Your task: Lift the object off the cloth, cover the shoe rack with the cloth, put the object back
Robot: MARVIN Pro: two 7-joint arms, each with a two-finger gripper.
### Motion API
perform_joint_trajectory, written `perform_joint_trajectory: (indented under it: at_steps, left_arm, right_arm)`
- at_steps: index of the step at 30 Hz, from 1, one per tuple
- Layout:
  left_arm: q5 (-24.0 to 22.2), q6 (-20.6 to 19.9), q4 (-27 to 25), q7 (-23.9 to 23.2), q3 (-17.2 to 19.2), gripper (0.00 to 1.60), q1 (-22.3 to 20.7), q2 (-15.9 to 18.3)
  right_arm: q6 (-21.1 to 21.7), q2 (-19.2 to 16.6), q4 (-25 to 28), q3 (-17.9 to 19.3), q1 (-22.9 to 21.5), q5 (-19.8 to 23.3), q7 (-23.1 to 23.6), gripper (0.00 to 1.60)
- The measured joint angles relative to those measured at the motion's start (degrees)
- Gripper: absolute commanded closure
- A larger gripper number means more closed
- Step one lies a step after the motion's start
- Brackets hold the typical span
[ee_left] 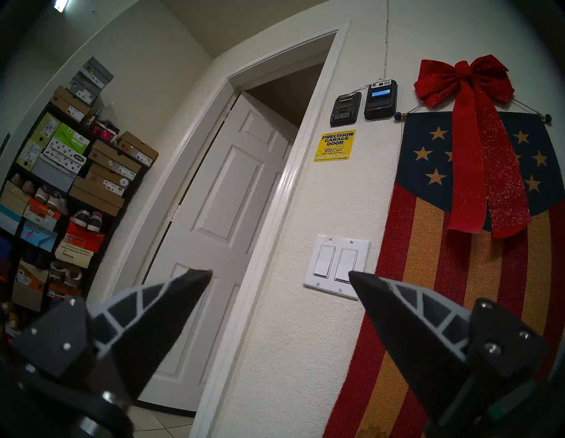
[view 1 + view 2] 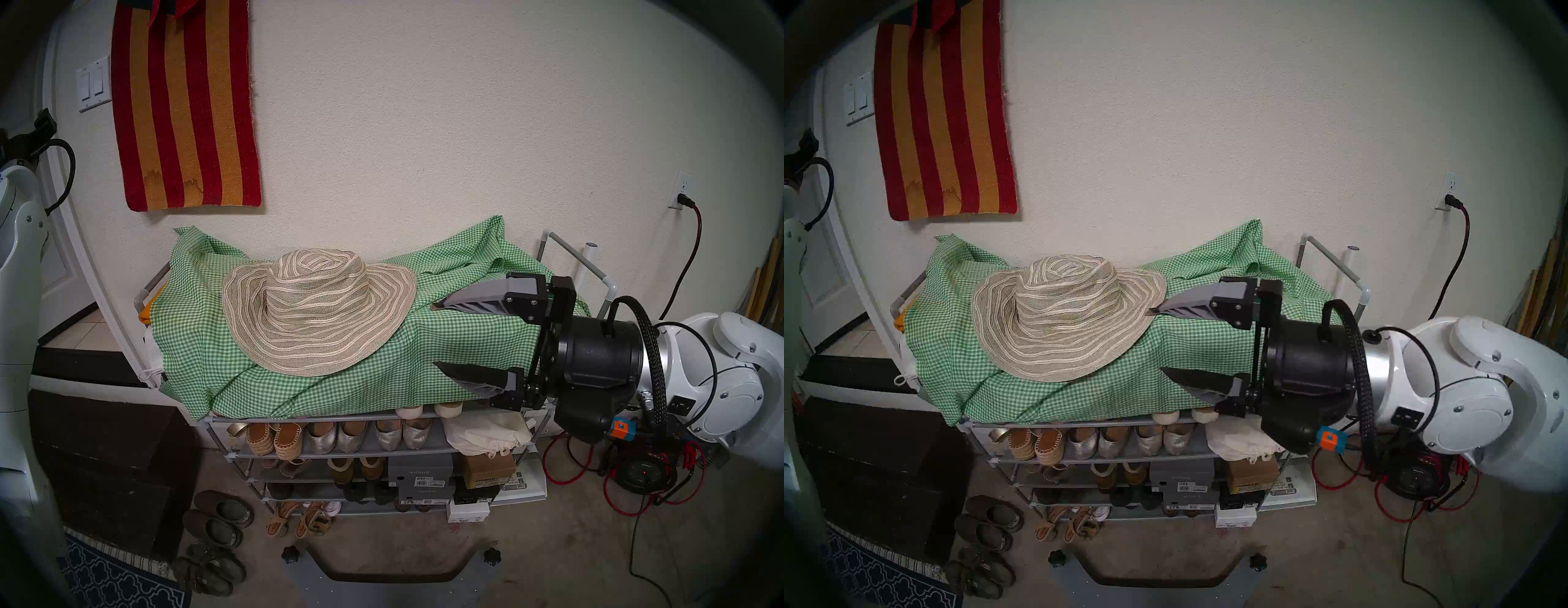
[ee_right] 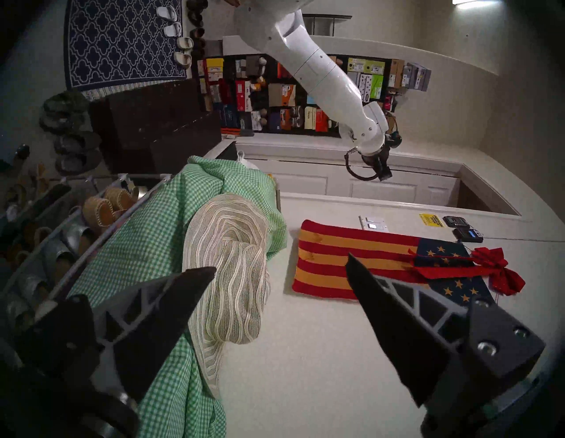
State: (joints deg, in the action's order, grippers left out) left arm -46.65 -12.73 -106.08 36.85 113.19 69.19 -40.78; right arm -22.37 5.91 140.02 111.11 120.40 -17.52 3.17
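Hat lay on the bunched gingham cloth atop the shoe rack; lower shelves uncovered. Right hand wide open, empty, level beside the brim, not touching it. Left hand open, empty, aimed at the wall. Nothing done yet: lift, drape and return all remained.

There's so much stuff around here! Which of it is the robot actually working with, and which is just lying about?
Part of the job:
sun hat
checked cloth
shoe rack
right gripper, open

Just lying about:
striped wall hanging
slippers
patterned mat
dark wooden chest
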Motion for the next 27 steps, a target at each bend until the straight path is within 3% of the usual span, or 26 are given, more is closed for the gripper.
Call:
perform_joint_trajectory:
  at_steps: [27]
  left_arm:
    - [-0.18,0.00,-0.01,0.04,0.00,0.00,0.05,0.06]
  right_arm:
    - [5.10,-0.32,0.00,-4.96,-2.62,-3.06,2.60,0.00]
